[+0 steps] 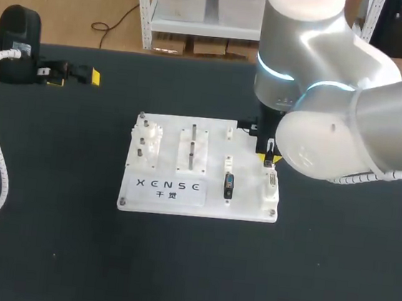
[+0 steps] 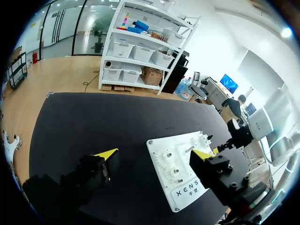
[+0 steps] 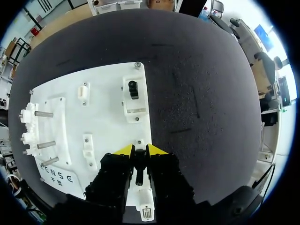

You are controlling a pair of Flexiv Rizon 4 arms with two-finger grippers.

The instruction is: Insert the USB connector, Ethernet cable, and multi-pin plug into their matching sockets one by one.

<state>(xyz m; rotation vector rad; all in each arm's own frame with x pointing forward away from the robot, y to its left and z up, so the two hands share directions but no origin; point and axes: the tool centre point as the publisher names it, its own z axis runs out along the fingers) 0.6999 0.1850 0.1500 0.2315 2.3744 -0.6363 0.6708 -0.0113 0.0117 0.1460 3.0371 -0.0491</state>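
Connector, one, in right claw; one plug socketed on board.

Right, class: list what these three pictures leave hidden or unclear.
1. Head view: the right arm covers most of the right pincer.
2. Right wrist view: the fingers hide the black plug's tip; seated or not, cannot tell.
3. Left wrist view: the left pincer's finger blocks the board's far sockets.

Bare worktop ringed the white board. Upright pins and a white fixture stood on its left half; the right arm hung over its right edge, blocking approach there.
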